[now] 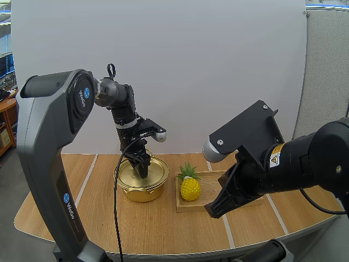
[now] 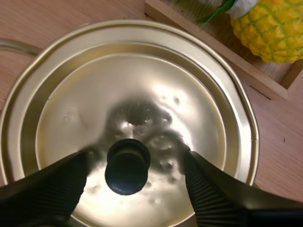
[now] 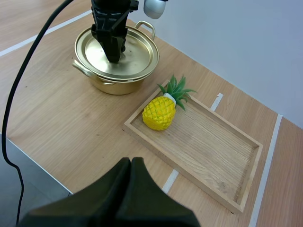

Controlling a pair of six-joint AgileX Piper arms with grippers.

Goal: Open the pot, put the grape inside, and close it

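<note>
Left gripper stood with fingers apart astride the round black knob, apparently having just let go of the shiny gold metal lid seated on its gold pot; yellow green-leaved pineapple waited on the rectangular wooden tray just beside.

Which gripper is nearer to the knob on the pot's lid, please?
Left. The left gripper hangs open over the lid, a finger either side of the knob. The right gripper, shut, is off at the wooden tray's near side.
</note>
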